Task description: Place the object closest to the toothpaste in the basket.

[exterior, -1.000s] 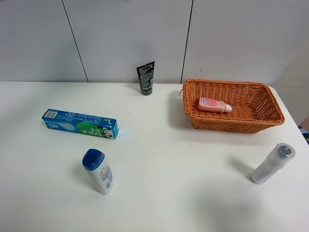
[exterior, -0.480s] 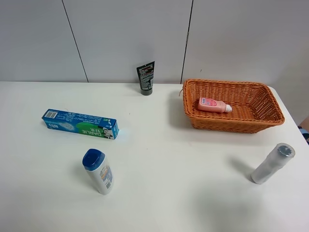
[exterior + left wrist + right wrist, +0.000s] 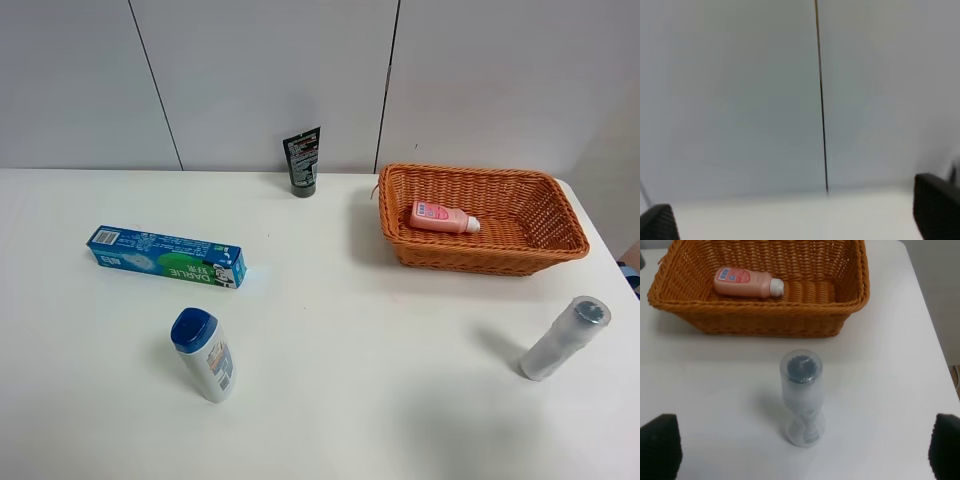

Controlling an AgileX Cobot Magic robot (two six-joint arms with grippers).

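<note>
The blue and green toothpaste box (image 3: 166, 257) lies on the left of the white table. A white bottle with a blue cap (image 3: 204, 356) stands just in front of it. The orange wicker basket (image 3: 470, 258) stands at the back right and holds a pink bottle (image 3: 444, 217). Neither arm shows in the exterior high view. My left gripper (image 3: 797, 220) is open and empty and faces the wall. My right gripper (image 3: 801, 452) is open and empty above the table, short of a clear bottle (image 3: 802, 395) and the basket (image 3: 765, 324).
A black tube (image 3: 302, 161) stands at the back by the wall. The clear bottle (image 3: 566, 338) stands at the front right near the table's right edge. The pink bottle (image 3: 747, 282) lies flat in the basket.
</note>
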